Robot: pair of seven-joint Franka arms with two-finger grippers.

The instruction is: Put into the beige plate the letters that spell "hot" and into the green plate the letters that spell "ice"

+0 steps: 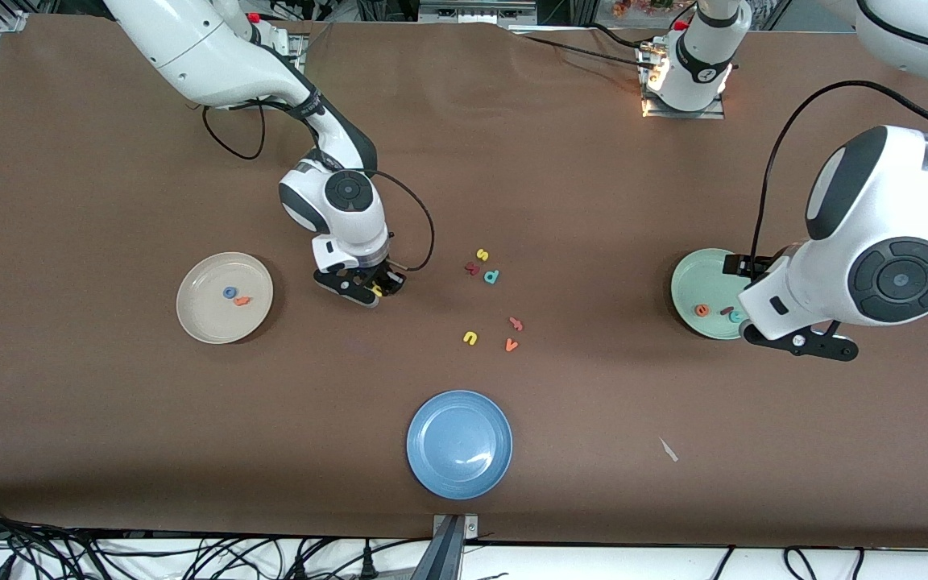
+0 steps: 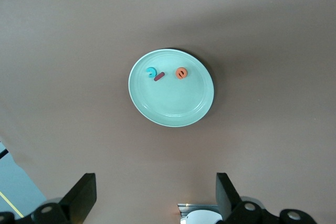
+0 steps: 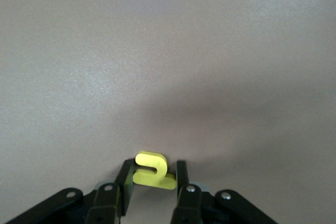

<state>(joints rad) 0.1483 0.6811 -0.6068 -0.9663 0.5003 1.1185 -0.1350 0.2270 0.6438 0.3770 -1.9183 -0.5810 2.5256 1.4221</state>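
Observation:
My right gripper (image 1: 382, 285) is down at the table beside the beige plate (image 1: 205, 319), shut on the yellow "h" (image 3: 153, 170), which sits between its fingertips (image 3: 125, 174). In the beige plate lie the blue "o" (image 1: 229, 292) and the orange "t" (image 1: 242, 300). The green plate (image 1: 685, 282) holds the orange "e" (image 1: 702, 309), the maroon "i" (image 1: 727, 310) and the teal "c" (image 1: 735, 316). My left gripper (image 2: 156, 198) hangs high over the green plate (image 2: 173, 106), open and empty; the left wrist view shows the "c" (image 2: 151, 71), "i" (image 2: 159, 76) and "e" (image 2: 181, 72).
Loose letters lie mid-table: yellow "s" (image 1: 481, 254), red "k" (image 1: 472, 268), teal "p" (image 1: 491, 276), yellow "u" (image 1: 470, 337), orange "v" (image 1: 511, 345) and another reddish letter (image 1: 515, 324). A blue plate (image 1: 459, 444) sits nearer the front camera, a white scrap (image 1: 668, 449) beside it.

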